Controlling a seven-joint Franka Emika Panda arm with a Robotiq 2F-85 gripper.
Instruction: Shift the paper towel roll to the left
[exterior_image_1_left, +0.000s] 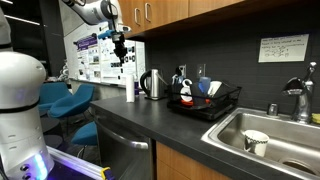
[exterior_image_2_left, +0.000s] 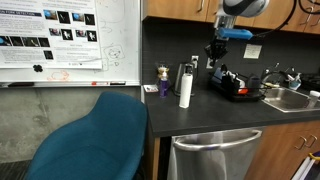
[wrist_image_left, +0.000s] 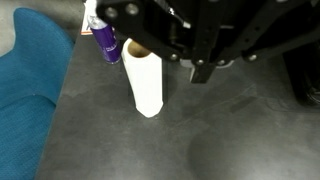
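1. The pincer (exterior_image_1_left: 121, 52) is seen with its jaws together, raised above the surface (exterior_image_1_left: 160, 115).
2. One paper towel roll (exterior_image_1_left: 129, 90) is counted, upright on the surface, in front of one steel kettle (exterior_image_1_left: 152, 84) and one purple bottle (wrist_image_left: 103, 40).
3. The bottle's label is too blurred to be read.

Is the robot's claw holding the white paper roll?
No: in an exterior view the claw hangs in the air, apart from the paper roll, which stands upright on the counter.
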